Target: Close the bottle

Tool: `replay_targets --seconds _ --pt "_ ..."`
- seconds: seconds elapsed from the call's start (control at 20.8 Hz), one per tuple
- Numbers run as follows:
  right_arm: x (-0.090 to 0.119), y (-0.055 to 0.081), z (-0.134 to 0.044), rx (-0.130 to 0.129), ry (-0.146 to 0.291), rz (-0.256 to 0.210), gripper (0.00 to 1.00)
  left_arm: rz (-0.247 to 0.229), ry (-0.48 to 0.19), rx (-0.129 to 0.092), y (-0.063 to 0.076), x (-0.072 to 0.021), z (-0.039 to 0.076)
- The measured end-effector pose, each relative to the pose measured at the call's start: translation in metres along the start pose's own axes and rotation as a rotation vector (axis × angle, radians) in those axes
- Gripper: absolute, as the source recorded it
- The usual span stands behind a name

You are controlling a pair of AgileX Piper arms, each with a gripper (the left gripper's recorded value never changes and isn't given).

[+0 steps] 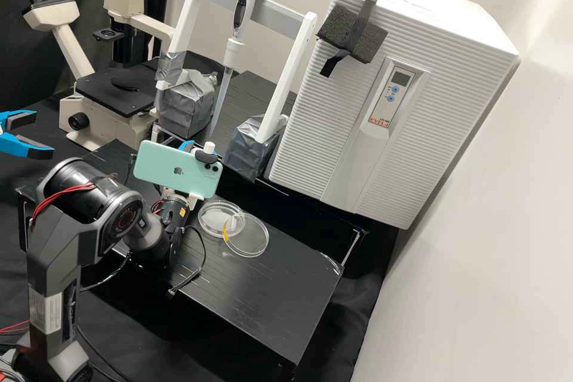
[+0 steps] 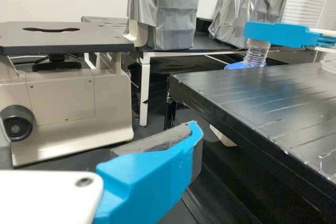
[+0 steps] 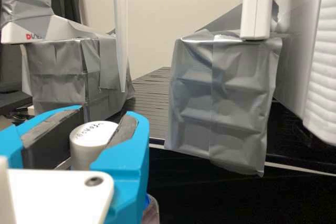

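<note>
Right tool [image 3: 90, 121]: clenched on the white cap [image 3: 94, 136], which it holds directly over the bottle's neck.
Bottle [image 2: 257, 53]: clear and upright under the right tool, by the edge of the desk [image 1: 268, 292]; its base is unclear.
Left tool [image 1: 40, 134]: released, fingers spread, well apart from the bottle and near the microscope [image 1: 101, 119].
Risk, spin: the bottle is unbraced, so turning the cap would likely rotate the whole bottle rather than seat the thread.
Risk, tilt: a cap set askew could cross-thread, or topple the light bottle toward the petri dishes [image 1: 236, 227].
</note>
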Motion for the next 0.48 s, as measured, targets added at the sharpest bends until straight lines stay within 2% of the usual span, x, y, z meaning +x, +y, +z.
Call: replay_targets --seconds 0.48 --pt "-0.0015 -0.0023 0.0004 0.01 -0.006 -0.005 0.0 -0.007 -0.018 0.002 -0.0011 0.0018 0.0034"
